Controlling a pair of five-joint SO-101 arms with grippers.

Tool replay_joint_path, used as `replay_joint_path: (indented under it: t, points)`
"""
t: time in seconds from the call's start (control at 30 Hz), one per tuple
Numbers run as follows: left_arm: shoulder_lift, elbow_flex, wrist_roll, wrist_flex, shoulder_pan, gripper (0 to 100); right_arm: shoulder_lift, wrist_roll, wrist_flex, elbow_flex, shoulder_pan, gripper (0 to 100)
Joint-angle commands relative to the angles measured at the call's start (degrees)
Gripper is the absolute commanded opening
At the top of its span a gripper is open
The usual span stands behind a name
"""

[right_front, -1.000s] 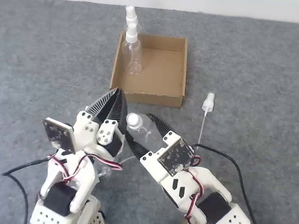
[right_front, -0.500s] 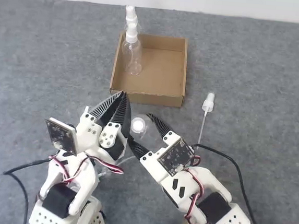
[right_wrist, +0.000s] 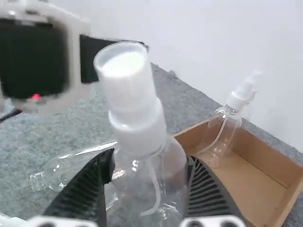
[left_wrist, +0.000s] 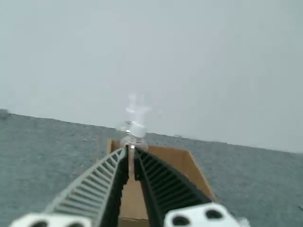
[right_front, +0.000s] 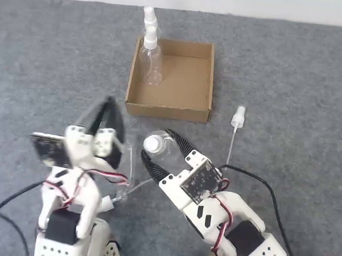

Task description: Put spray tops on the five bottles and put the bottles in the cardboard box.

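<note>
The right gripper [right_wrist: 147, 161] was clamped on the clear plastic bottle with a white spray top [right_front: 163, 151], held short of the brown cardboard box [right_front: 167, 111]. The left gripper [left_wrist: 130, 151] stood beside it, fingers together. The carry needed height over the front wall and room from the capped bottle inside [right_front: 152, 60].

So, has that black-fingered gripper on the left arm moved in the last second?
Yes. The left gripper has swung sideways, away from the front corner of the brown cardboard box.
</note>
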Motion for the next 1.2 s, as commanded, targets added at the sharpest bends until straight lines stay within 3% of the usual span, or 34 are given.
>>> replay_joint_path:
  t: [0.0,0.23,0.43,0.73,1.17]
  points:
    - [-0.9,-3.4,-0.5,0.3,-6.4,2,-0.6,0.7,-0.8,-3.2,1.1,0.7]
    - [-0.9,-2.0,-0.6,0.2,-15.5,2,-0.6,0.7,-0.7,-6.9,2.0,0.7]
    - [-0.9,-0.5,-0.8,0.2,-15.8,2,2.8,0.7,-0.8,-11.5,2.8,0.7]
    - [-0.8,0.0,-1.0,0.3,-15.9,2,21.6,0.6,-1.3,-25.0,2.8,0.7]
    - [-0.8,0.4,-1.0,0.2,-15.9,2,41.5,0.7,-22.2,-28.9,5.0,0.7]
